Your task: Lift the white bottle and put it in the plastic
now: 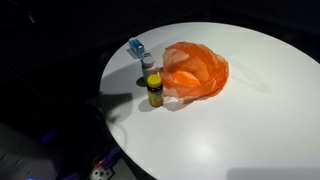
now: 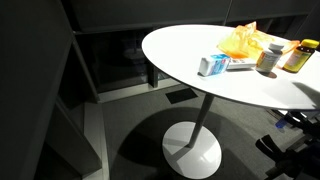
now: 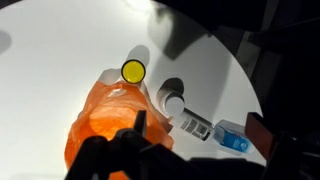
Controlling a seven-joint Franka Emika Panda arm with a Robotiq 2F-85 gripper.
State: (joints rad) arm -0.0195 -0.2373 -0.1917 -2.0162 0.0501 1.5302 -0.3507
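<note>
Gripper (image 3: 198, 128) jaws hang apart and empty over the table (image 3: 60, 50). Just beyond stands the white bottle (image 3: 175, 102), between a yellow-capped bottle (image 3: 133, 70) and a blue-and-white box (image 3: 205, 128), beside the orange plastic bag (image 3: 105, 125). This looks like the approach: next, descend centred on it, then close.

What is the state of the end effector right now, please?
End effector: open, holding nothing.

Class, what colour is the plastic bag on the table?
Orange; the plastic bag shows best in an exterior view.
</note>
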